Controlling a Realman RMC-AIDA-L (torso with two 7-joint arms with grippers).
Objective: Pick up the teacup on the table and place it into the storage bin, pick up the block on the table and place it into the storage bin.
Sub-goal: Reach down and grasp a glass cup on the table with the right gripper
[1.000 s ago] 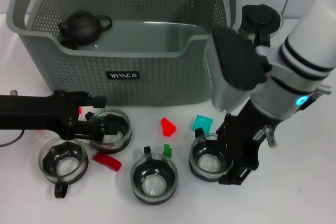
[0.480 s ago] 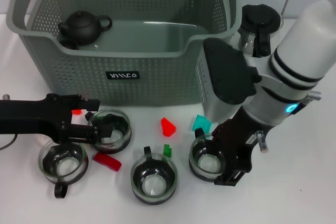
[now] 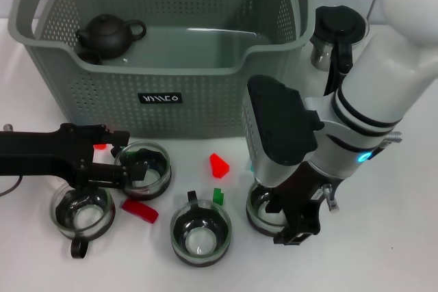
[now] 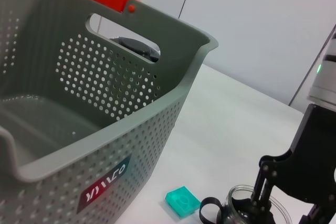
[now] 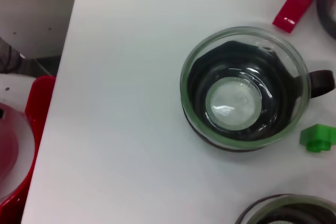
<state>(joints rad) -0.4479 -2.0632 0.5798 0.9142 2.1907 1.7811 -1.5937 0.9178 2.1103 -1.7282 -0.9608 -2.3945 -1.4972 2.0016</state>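
Observation:
The grey storage bin (image 3: 164, 94) stands at the back with a black teapot (image 3: 109, 32) inside. Several glass teacups stand in front of it. My left gripper (image 3: 120, 158) is open at the left rim of the second teacup from the left (image 3: 147, 169). My right gripper (image 3: 291, 217) hangs low over the rightmost teacup (image 3: 263, 211), which also shows in the left wrist view (image 4: 244, 211). A red block (image 3: 219, 164), a small green block (image 3: 217, 195) and a flat red block (image 3: 139, 210) lie between the cups. A teal block (image 4: 182, 201) lies near the right cup.
A glass kettle with a black lid (image 3: 335, 29) stands right of the bin. The other teacups stand at the front left (image 3: 82, 213) and front middle (image 3: 200, 232). The right wrist view shows the middle cup (image 5: 242, 95) beside the green block (image 5: 317, 137).
My right arm has swung left and lower over the rightmost teacup, hiding the teal block in the head view. My left gripper has stayed almost in place.

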